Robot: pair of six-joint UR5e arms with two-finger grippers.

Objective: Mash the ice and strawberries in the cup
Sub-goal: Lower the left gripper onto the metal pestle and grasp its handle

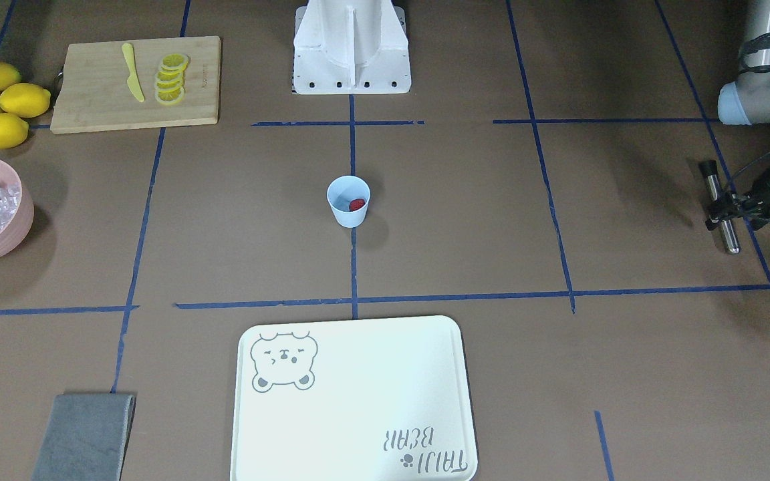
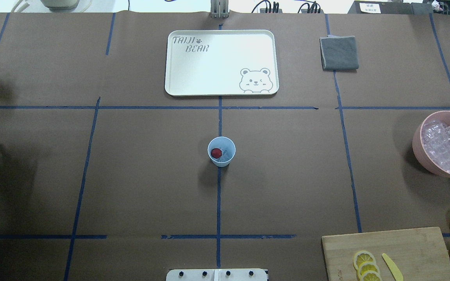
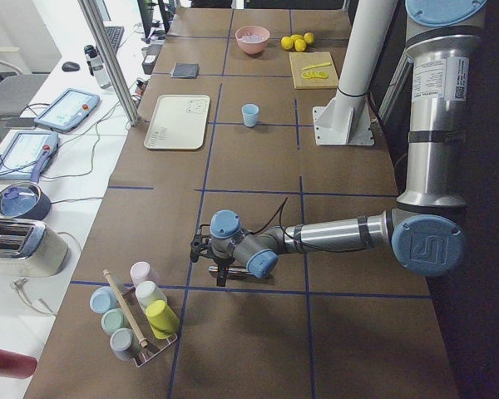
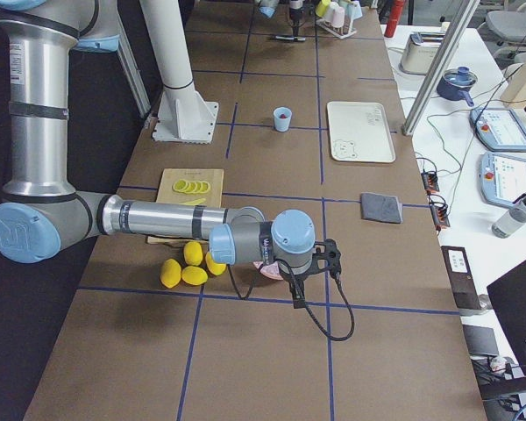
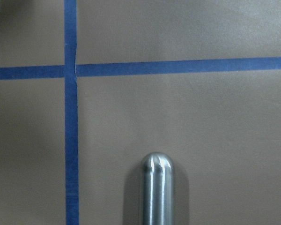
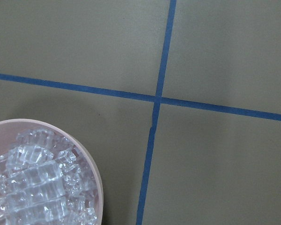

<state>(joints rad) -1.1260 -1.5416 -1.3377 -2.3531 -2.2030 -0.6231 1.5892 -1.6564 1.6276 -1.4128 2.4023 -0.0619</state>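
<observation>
Lying by the open left claw [image 1: 720, 210] at the worktop's left edge, the masher [image 1: 728, 234] was judged best lowered upright into the mid-worktop cup [image 2: 221, 160] of strawberry [image 2: 216, 152] and ice [image 2: 225, 155]; the right claw's [image 4: 332, 257] state could not be told.

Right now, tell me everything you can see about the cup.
The cup is small and pale blue, looks like plastic, tapers toward its base and has no handle. It stands upright and open at the middle of the table, on a blue tape line. Inside lie a red strawberry and what look like a few clear pieces of ice. Outside, only the table touches it.
</observation>
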